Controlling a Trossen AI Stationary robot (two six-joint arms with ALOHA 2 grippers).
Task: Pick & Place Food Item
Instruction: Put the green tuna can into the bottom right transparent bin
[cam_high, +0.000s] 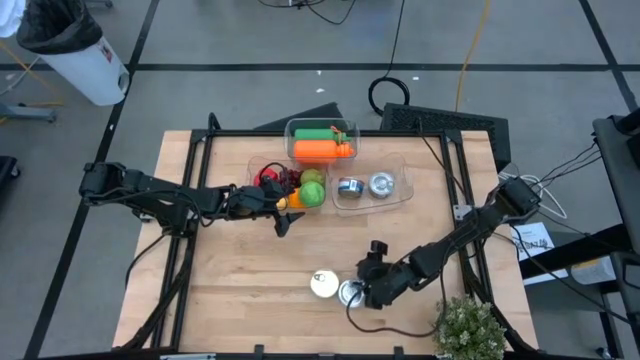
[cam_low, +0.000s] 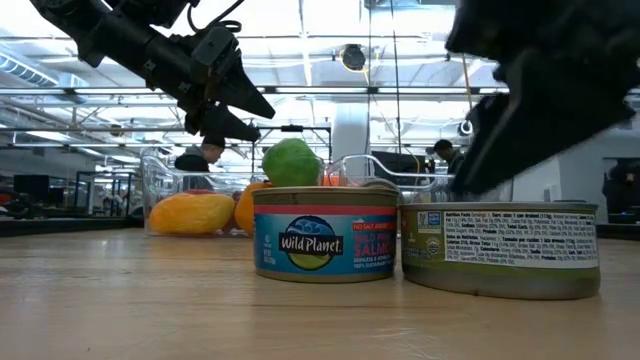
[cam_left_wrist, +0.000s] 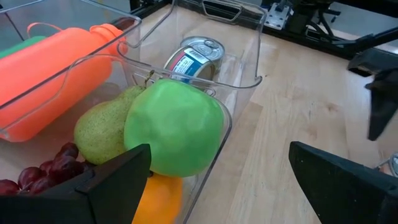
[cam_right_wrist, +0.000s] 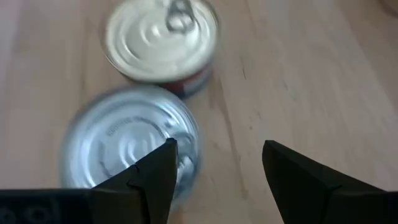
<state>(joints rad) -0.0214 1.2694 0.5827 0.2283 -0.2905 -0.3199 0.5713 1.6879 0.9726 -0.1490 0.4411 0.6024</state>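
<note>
Two flat tins stand side by side near the table's near edge: a white-lidded Wild Planet salmon tin (cam_high: 323, 283) (cam_low: 325, 235) and a silver-lidded tin (cam_high: 350, 293) (cam_low: 500, 245) (cam_right_wrist: 130, 146). My right gripper (cam_high: 372, 283) (cam_right_wrist: 214, 180) is open and low over the silver tin's right side. One finger (cam_right_wrist: 155, 177) is over the tin's rim and the other is over bare wood. My left gripper (cam_high: 283, 218) (cam_left_wrist: 217, 186) (cam_low: 245, 105) is open and hangs in the air at the near edge of the clear fruit bin (cam_high: 262, 165). That bin holds a green apple (cam_left_wrist: 174, 127), a pear, an orange and grapes. My right gripper has one finger (cam_right_wrist: 155, 177) over the silver tin's rim (cam_right_wrist: 180, 155), coming from above. I cannot tell whether it touches the tin. The tin stands flat on the table.
Behind the fruit bin is a clear bin (cam_high: 345, 125) with an orange bottle and a green item. To its right a clear bin (cam_high: 405, 180) holds two tins. A potted plant (cam_high: 468, 328) stands at the near right corner. Bare wood lies at the near left.
</note>
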